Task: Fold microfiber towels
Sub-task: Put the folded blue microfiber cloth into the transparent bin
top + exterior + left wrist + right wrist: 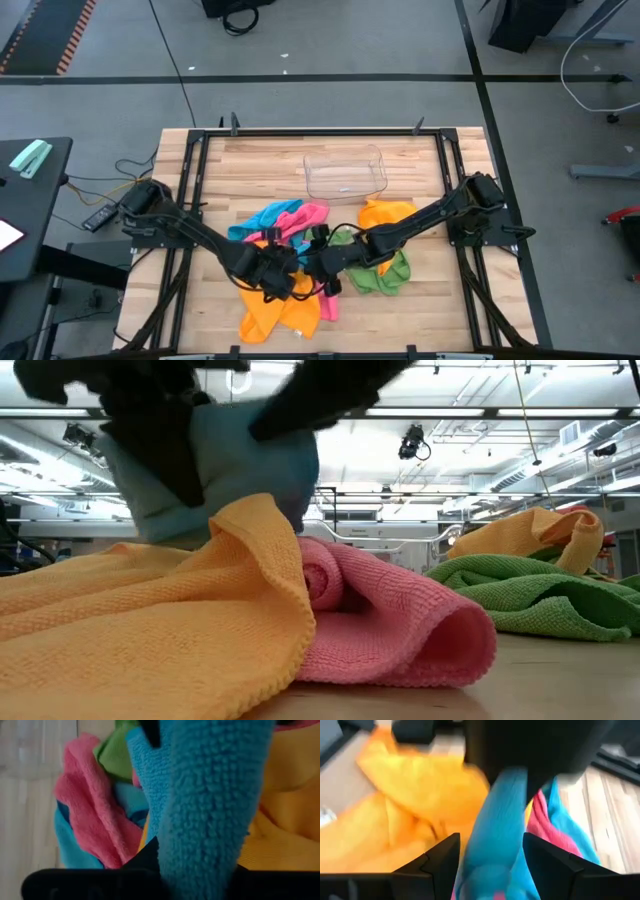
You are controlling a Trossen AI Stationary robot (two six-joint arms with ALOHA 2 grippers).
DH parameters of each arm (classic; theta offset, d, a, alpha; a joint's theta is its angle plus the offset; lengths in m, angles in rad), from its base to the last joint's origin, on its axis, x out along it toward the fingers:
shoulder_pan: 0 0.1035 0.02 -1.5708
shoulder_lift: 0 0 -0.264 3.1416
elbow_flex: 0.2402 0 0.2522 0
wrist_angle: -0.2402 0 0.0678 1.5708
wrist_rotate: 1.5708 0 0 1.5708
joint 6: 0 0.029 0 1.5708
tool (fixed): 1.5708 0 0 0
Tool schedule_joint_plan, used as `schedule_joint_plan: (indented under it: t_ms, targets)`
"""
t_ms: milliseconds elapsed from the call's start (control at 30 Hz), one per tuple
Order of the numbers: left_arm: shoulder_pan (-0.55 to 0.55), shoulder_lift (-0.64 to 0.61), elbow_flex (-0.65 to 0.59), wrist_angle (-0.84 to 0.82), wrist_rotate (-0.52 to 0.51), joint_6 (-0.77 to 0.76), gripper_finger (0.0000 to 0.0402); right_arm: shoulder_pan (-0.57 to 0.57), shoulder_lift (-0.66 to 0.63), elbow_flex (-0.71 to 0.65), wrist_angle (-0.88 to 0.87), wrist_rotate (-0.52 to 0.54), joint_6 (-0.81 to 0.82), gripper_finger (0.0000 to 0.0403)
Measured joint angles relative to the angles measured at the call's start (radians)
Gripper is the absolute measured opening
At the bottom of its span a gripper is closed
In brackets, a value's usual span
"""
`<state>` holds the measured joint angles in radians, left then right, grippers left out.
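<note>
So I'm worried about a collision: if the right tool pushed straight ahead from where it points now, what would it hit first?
Most likely the blue towel, which hangs right between the open fingers of the right tool. Just beyond it is the left tool, shut on that same towel, though depth is hard to judge.

I can't read any text, label, brand, number or sign in any of my four views. The towels, the tray, the table and the arms carry no lettering I can make out, and nothing in the room behind is legible to me.
</note>
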<state>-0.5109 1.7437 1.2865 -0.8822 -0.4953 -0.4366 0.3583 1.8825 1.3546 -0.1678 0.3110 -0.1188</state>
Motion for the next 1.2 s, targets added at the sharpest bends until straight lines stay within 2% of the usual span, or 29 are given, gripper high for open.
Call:
schedule_joint_plan:
  t_ms: [133,333,533,700,867,1100,1200]
  targets:
    - [0.034,-0.036,0.000,0.002,0.005,0.150,0.0044,0.013,-0.077,0.008,-0.049,0.034,0.000,0.0225]
    - [0.126,-0.044,0.000,0.011,-0.018,0.438,0.0038,0.015,-0.200,0.003,-0.234,0.076,0.077,0.0225]
    - [0.223,-0.044,0.000,0.127,-0.034,0.724,0.0046,-0.001,-0.302,-0.151,-0.237,0.095,0.104,0.0225]
    - [0.299,-0.044,0.018,0.157,0.025,0.896,0.0036,-0.018,-0.451,-0.312,-0.151,0.145,0.172,0.0225]
    - [0.372,-0.044,0.088,0.199,0.027,1.038,0.0043,-0.018,-0.583,-0.434,-0.045,0.193,0.174,0.0225]
    - [0.496,-0.044,0.113,0.409,0.038,1.464,0.0035,-0.024,-0.679,-0.560,0.044,0.258,0.133,0.0225]
    - [0.570,-0.044,0.113,0.490,0.088,1.619,0.0033,-0.036,-0.690,-0.597,0.072,0.266,0.113,0.0225]
